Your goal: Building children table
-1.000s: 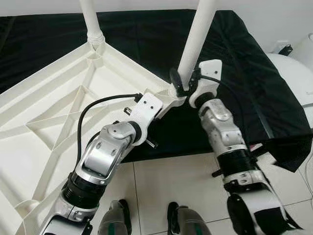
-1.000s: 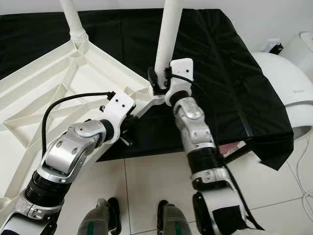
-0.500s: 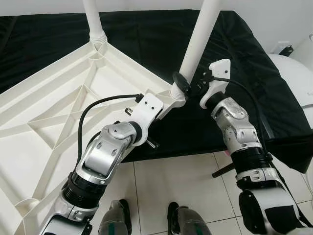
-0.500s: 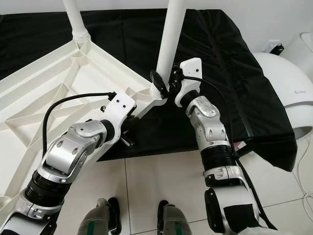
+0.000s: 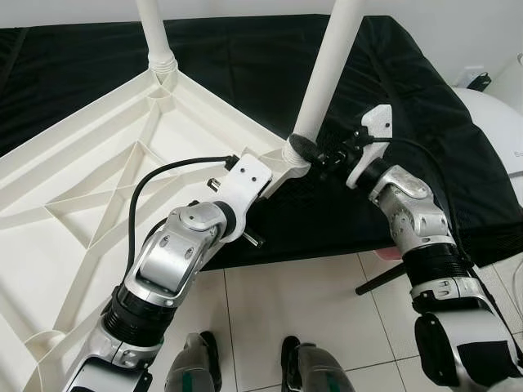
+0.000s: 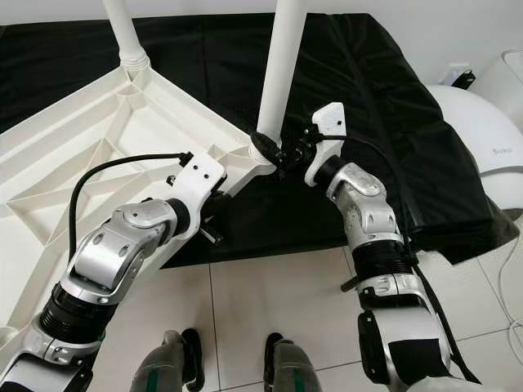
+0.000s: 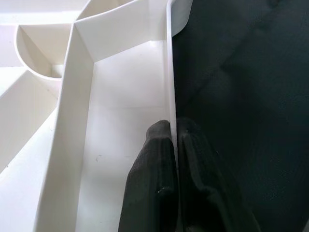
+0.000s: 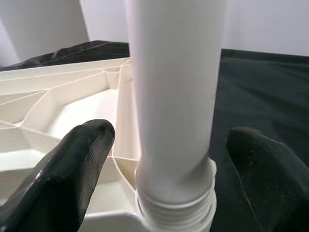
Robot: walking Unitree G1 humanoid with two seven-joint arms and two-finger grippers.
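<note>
White plastic tabletop (image 5: 90, 196) lies upside down on a black-draped bed (image 5: 245, 57), one leg (image 5: 327, 69) standing at its corner, another leg (image 5: 154, 33) at 11 o'clock. Left gripper (image 7: 175, 140) fingers pinch the tabletop's edge wall. Right gripper (image 8: 164, 159) fingers straddle the near leg, spread, not touching.

Tabletop (image 5: 90, 188) upside-down on cloth (image 5: 245, 57), two legs (image 5: 327, 69) upright, probably socketed

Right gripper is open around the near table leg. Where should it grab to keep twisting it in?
Low on the leg, just above its threaded collar, coming side-on from the right gripper. The straight round shaft there suits opposed fingers.
</note>
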